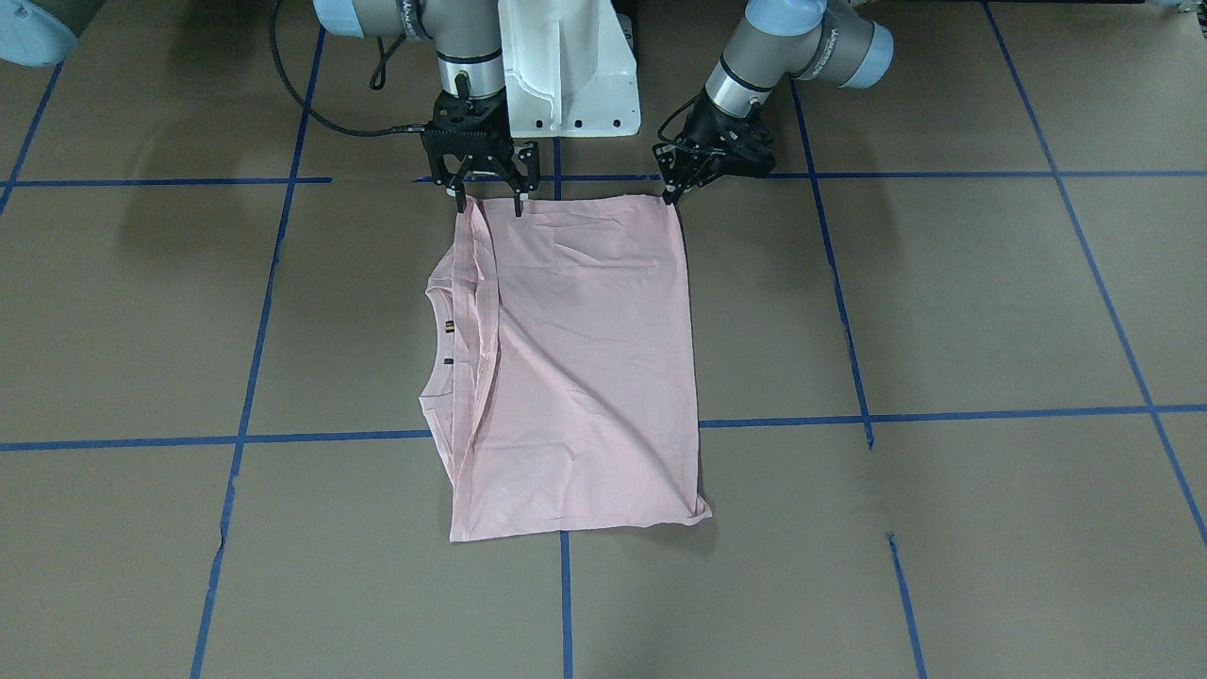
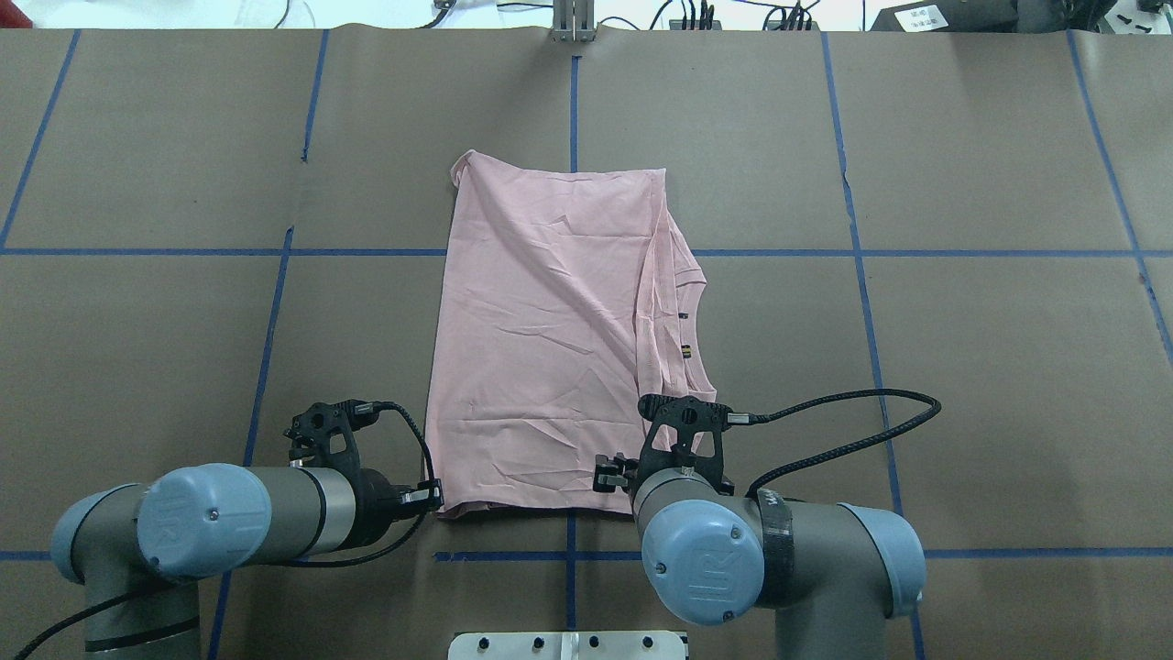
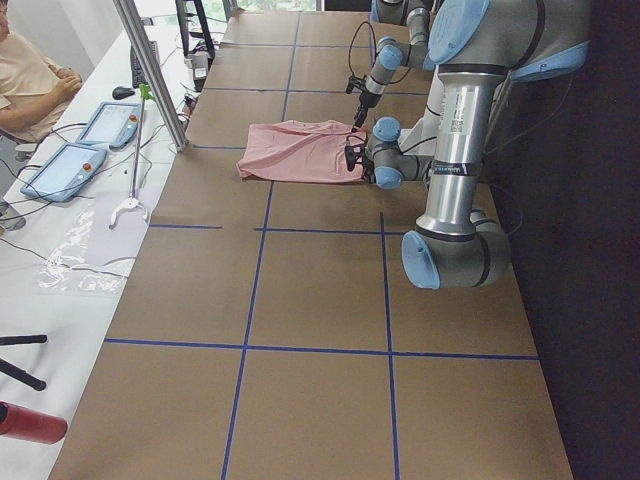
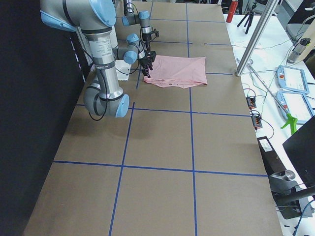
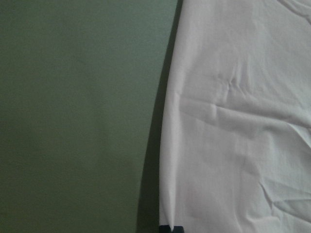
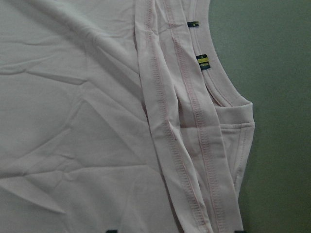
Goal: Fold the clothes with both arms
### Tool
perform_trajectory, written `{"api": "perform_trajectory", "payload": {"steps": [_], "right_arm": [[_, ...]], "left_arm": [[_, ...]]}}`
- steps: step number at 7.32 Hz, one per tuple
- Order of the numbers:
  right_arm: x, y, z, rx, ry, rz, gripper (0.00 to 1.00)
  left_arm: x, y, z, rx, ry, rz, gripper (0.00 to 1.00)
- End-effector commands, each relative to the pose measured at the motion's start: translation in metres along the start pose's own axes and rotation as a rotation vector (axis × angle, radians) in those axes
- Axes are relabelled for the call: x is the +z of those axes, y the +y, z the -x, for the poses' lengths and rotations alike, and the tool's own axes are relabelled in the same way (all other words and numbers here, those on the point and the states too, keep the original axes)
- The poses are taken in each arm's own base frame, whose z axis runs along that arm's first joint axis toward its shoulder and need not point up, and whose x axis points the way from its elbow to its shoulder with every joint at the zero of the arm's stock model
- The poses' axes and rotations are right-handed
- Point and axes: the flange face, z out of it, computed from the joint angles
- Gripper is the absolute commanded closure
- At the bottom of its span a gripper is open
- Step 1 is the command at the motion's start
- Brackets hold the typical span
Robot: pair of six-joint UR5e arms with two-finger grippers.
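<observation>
The shirt point(image 1: 585, 377) lies flat at the middle of the table point(image 1: 943, 311), plain side up, doubled into a tall rectangle in the front view. Its neckline point(image 1: 436, 330) and a stitched hem point(image 6: 160, 121) show along the left side of that frame.

Both grippers sit at the shirt's top edge there, one at each corner. The right gripper point(image 1: 488, 203), upper left of centre, has its jaws spread wide and straddles the corner with the layered seams, pinching nothing. The left gripper point(image 1: 673, 195), upper right of centre, has its tips drawn together right at the corner. The wrist view shows cloth puckering into them, so it seems clenched on the shirt.

The cloth looks thin, light and limp. It will likely sag between two holds, and its layers may slide over each other. The two top corners are the sensible places to grip, with every layer caught. The seamed corner is thicker and may need a deeper bite. Raising both corners evenly should keep the edge straight.

Brown table shows on all sides of the shirt, widest to the left and right in the front view. The white base point(image 1: 566, 75) stands just above the top edge, so the freer path runs down the frame, away from it.
</observation>
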Motion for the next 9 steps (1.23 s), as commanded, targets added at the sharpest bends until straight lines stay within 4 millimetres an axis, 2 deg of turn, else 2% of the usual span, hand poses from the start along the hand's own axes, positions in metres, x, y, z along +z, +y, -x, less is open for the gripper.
{"api": "perform_trajectory", "payload": {"steps": [1, 4, 5, 9], "right_arm": [[0.013, -0.001, -0.003, -0.01, 0.036, -0.005, 0.24], [0.032, 0.005, -0.006, -0.014, 0.061, -0.005, 0.25], [0.031, 0.005, -0.005, -0.009, 0.059, -0.005, 0.3], [0.032, 0.006, -0.005, -0.005, 0.06, -0.005, 0.34]], "left_arm": [[0.0, 0.0, -0.001, 0.0, 0.001, 0.001, 1.0], [-0.001, 0.0, -0.001, 0.0, 0.004, -0.001, 1.0], [-0.003, 0.0, -0.002, 0.0, 0.007, 0.0, 1.0], [-0.003, 0.0, -0.003, 0.001, 0.009, 0.001, 1.0]]}}
